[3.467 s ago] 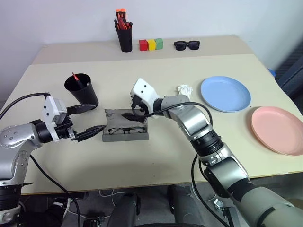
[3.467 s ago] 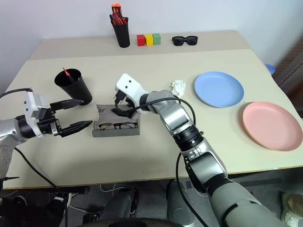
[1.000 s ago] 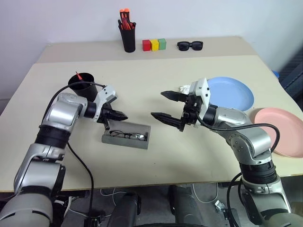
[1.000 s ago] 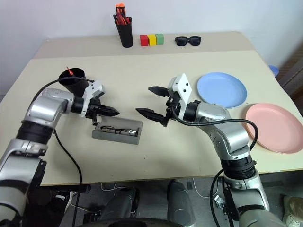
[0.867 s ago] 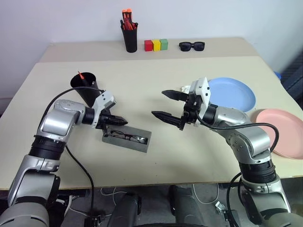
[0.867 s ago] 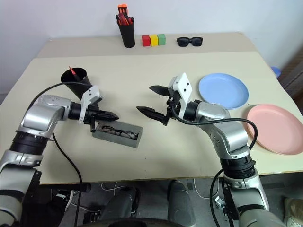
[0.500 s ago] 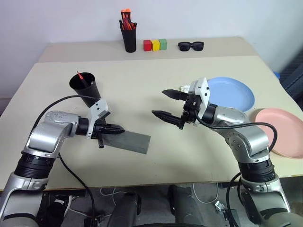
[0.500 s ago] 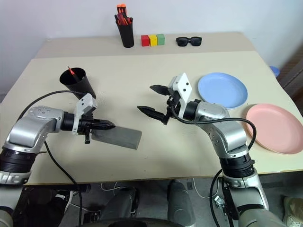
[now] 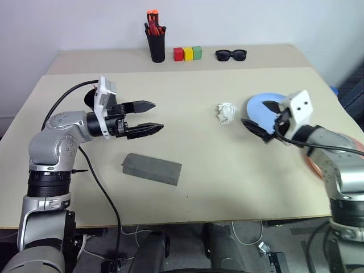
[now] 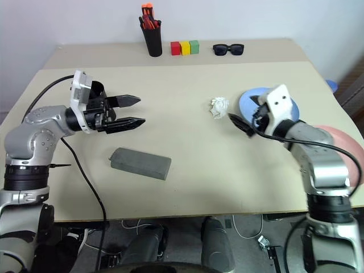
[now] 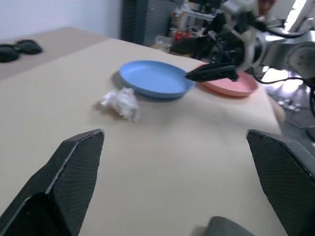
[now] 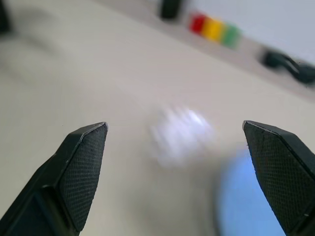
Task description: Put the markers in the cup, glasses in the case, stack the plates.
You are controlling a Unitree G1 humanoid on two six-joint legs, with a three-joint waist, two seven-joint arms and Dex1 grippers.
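Case (image 9: 152,168), grey and lid shut, lies slanted toward the table's (image 9: 193,193) near edge. Left gripper (image 9: 149,118) and right gripper (image 9: 263,120) both gape wide, empty.

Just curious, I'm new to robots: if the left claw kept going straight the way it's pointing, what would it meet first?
Probably the crumpled white paper, which lies ahead of the open left claw, though the claw looks raised above the table and might pass over it.

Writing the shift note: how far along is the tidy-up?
Done, by the look of it: the grey case lies shut on the table. In hand: nothing; the left pincer hovers open, and the right pincer is open beside the blue plate. Left: the plates sit unstacked, pink plate apart.
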